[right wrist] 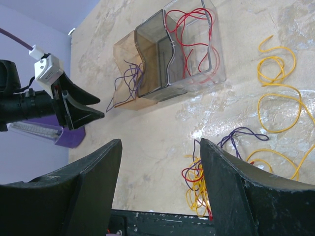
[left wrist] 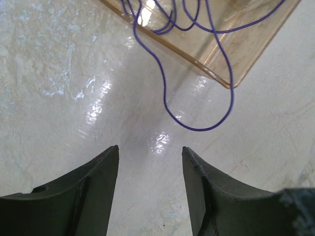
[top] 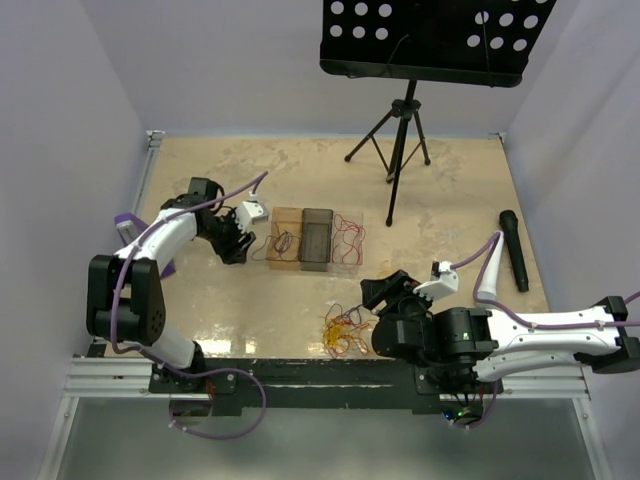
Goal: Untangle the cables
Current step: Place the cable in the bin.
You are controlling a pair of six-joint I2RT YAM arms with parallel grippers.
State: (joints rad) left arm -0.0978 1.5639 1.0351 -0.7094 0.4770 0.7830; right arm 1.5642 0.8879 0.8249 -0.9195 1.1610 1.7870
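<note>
Left gripper (left wrist: 150,148) and right gripper (right wrist: 161,142) gape empty; the purple wire (left wrist: 197,129) overhanging the amber bin (left wrist: 214,74) could snag (and spill out).

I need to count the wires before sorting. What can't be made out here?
Left wrist view: the amber bin is cut off by the top edge, so its purple wires can't be counted.
Top view: the tangle is too small to trace strand by strand.
Right wrist view: a yellow wire leaves the right edge.
</note>
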